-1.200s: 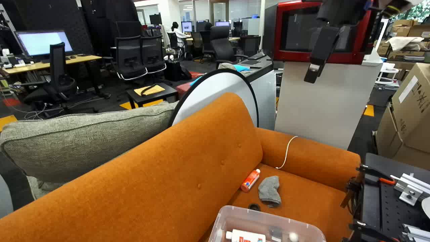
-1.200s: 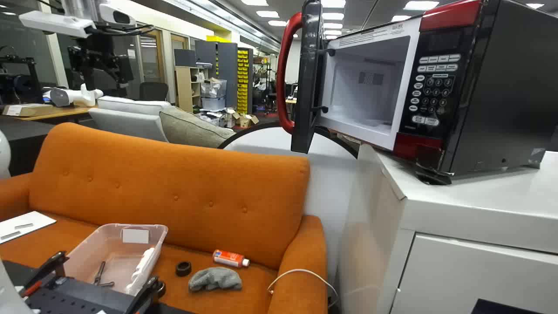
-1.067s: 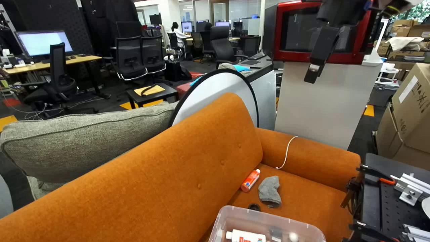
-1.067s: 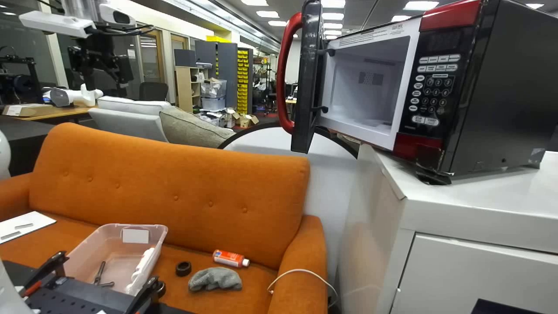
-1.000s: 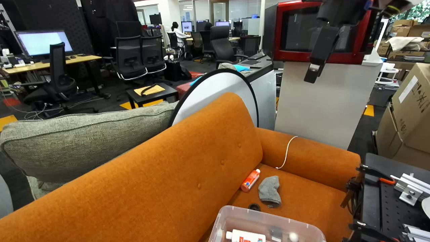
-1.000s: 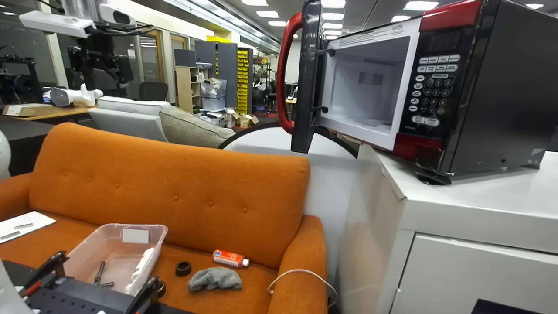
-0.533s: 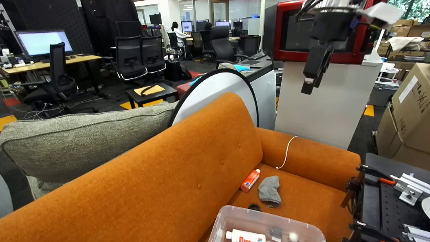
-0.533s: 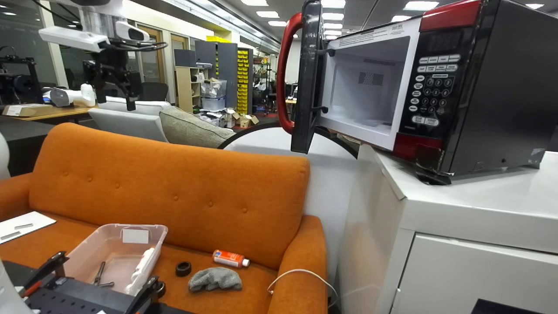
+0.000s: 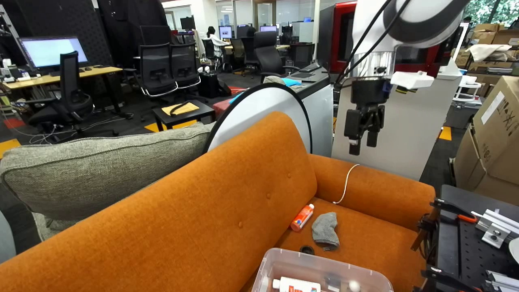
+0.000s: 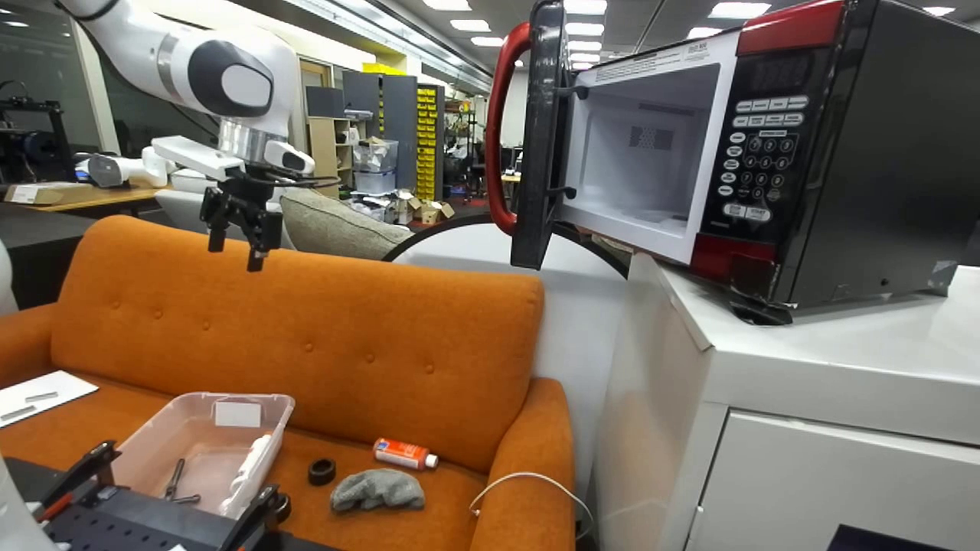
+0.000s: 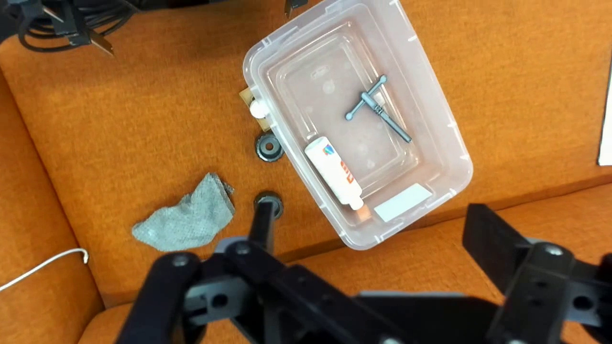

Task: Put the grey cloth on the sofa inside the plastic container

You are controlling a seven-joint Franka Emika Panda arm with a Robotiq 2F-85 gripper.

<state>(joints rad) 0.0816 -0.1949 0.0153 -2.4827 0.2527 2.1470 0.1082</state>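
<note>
While the grey cloth [image 11: 189, 217] lies on the sofa [image 11: 158, 119] seat, the gripper [image 10: 236, 255] hangs above, jaws spread wide.
An orange bottle [image 10: 404, 453] shows in both exterior views, not the wrist view, which best shows the white bottle [image 11: 332, 169] and T-handled tool [image 11: 377, 109] inside the plastic container [image 11: 420, 91]. Two black rings [image 11: 269, 154] sit on the cloth's side of it. The gripper is lower than half a second ago.
</note>
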